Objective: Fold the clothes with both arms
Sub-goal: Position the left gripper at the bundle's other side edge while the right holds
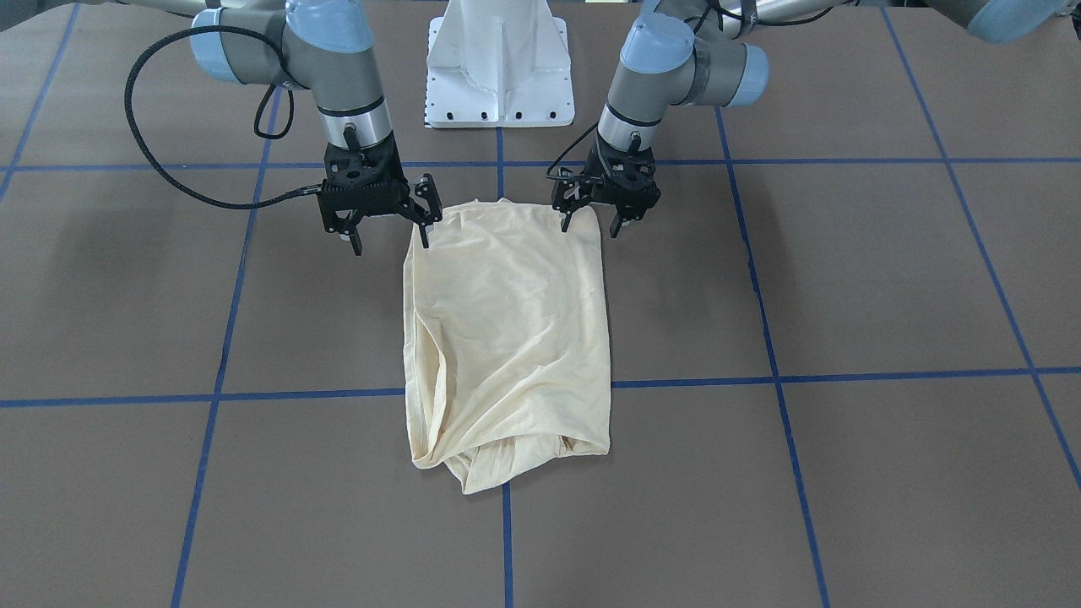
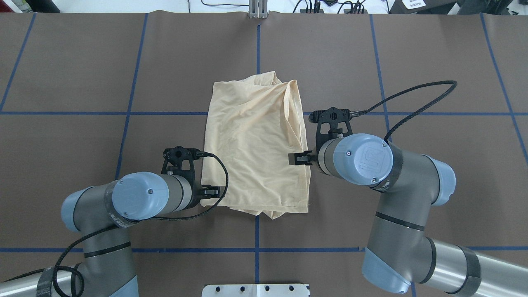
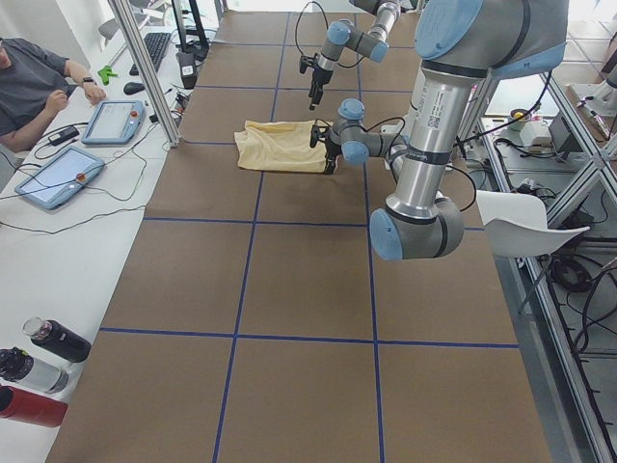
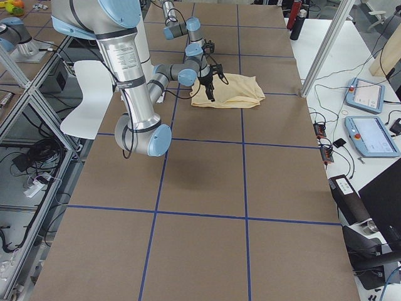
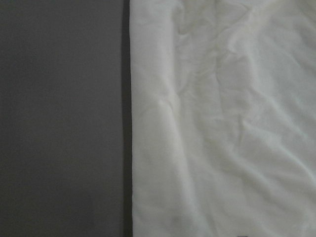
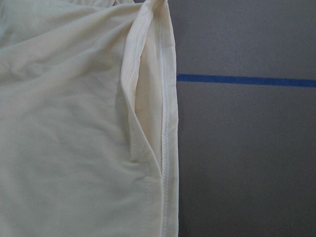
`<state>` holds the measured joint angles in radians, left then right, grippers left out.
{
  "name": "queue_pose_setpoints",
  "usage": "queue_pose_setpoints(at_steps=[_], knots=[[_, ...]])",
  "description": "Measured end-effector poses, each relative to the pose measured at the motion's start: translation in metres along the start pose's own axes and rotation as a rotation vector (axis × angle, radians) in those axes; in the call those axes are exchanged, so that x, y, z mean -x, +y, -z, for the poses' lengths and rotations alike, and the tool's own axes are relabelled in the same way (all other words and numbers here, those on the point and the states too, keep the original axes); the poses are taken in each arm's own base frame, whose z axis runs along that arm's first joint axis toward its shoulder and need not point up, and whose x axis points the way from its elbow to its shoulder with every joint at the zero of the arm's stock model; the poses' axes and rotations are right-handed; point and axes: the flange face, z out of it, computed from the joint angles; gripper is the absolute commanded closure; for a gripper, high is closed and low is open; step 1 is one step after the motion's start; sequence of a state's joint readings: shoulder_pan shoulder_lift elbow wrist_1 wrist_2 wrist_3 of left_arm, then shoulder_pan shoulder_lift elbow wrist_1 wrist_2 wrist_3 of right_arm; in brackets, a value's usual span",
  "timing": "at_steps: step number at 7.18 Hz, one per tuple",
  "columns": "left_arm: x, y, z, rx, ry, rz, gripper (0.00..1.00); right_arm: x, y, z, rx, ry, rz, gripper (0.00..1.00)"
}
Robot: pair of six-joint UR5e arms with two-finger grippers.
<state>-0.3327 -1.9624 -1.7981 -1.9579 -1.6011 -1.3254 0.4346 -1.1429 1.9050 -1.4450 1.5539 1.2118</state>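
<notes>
The left fingers point(image 1: 614, 224) are spread wide and empty at the shirt's near left corner. The shirt point(image 2: 255, 140) lies about mid-surface point(image 2: 82, 62) as a wrinkled, roughly folded rectangle running from the robot's edge toward the far edge, with a loose hemmed flap along its right side. The right fingers point(image 1: 355, 241) are also wide and empty, at that right side near the near corner. The shirt looks thin, light and limp, so its layers will likely sag and slip. Pinch every layer through the hem at both near corners.
</notes>
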Motion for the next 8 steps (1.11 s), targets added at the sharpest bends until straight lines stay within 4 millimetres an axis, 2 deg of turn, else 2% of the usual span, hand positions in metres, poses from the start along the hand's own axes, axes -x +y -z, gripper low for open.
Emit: queue_pose_setpoints(at_steps=[1, 2, 5, 6, 8], knots=[[-0.002, 0.004, 0.0, 0.005, 0.002, -0.004, 0.24, 0.0, 0.0, 0.0, 0.0, 0.0, 0.0, 0.0], [-0.003, 0.008, -0.001, 0.01, 0.004, -0.006, 0.32, 0.0, 0.0, 0.0, 0.0, 0.0, 0.0, 0.0], [-0.009, 0.02, -0.002, 0.024, 0.011, 0.005, 0.36, 0.0, 0.0, 0.0, -0.001, 0.0, -0.002, 0.0], [-0.01, 0.023, -0.003, 0.027, 0.012, 0.005, 0.49, -0.001, 0.0, 0.0, 0.0, 0.001, -0.002, 0.0], [-0.011, 0.024, -0.002, 0.029, 0.013, 0.013, 1.0, 0.0, 0.0, 0.0, 0.0, 0.0, -0.002, 0.0]])
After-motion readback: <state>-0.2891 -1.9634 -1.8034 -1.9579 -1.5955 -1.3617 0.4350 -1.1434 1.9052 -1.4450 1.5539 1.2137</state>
